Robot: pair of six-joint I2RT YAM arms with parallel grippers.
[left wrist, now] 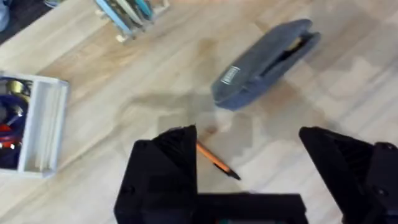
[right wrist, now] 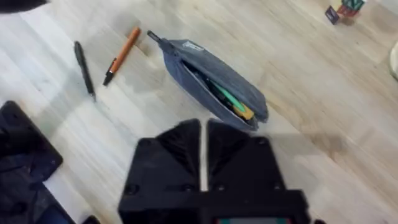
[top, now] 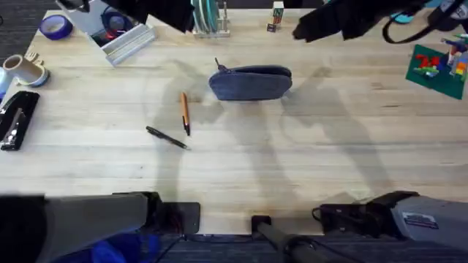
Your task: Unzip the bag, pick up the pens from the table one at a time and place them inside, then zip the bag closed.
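The blue-grey bag (top: 251, 82) lies in the middle of the table (top: 307, 161), its dark pull tab at the left end. In the right wrist view the bag (right wrist: 211, 81) gapes along its zipper, with green and yellow items showing inside. The orange pen (top: 185, 112) and the thin black pen (top: 167, 137) lie on the wood to the bag's left and nearer to me. High over the back of the table, my left gripper (left wrist: 249, 155) hangs open and empty. My right gripper (right wrist: 202, 146) is shut on nothing, also high over the back of the table.
A black stapler (top: 16, 117) and a cup (top: 25, 69) sit at the left edge. At the back stand a tape roll (top: 55, 27), a white tray (top: 121, 36) and a rack (top: 208, 18). A green plate with bricks (top: 439, 69) is at the far right.
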